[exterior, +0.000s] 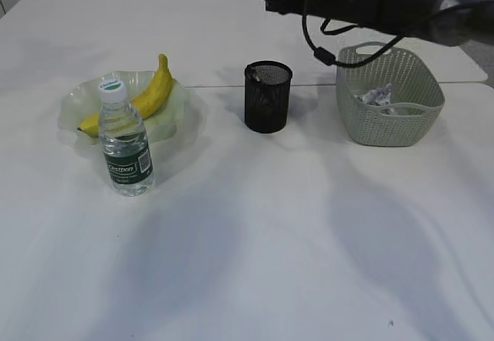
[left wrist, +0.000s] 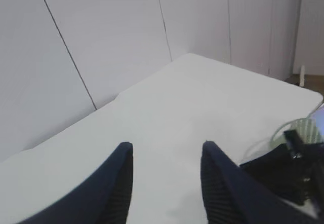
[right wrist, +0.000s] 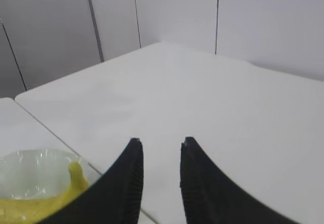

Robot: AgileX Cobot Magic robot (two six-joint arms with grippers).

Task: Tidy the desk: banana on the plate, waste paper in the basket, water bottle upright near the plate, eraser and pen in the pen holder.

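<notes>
The banana point(exterior: 151, 94) lies on the pale green plate point(exterior: 71, 102) at the left; both also show at the lower left of the right wrist view, banana point(right wrist: 35, 209) and plate point(right wrist: 30, 158). The water bottle point(exterior: 126, 142) stands upright just in front of the plate. Crumpled waste paper point(exterior: 378, 96) rests inside the grey basket point(exterior: 390, 129). The black mesh pen holder point(exterior: 268, 96) stands mid-table; eraser and pen are hidden from view. My right gripper point(right wrist: 159, 142) is open and empty, high above the table's back. My left gripper point(left wrist: 167, 145) is open and empty.
My right arm point(exterior: 370, 1) stretches across the top of the exterior view, above the basket and pen holder. In the left wrist view that arm point(left wrist: 283, 163) and a basket rim point(left wrist: 304, 127) sit at the right. White wall panels stand behind the table.
</notes>
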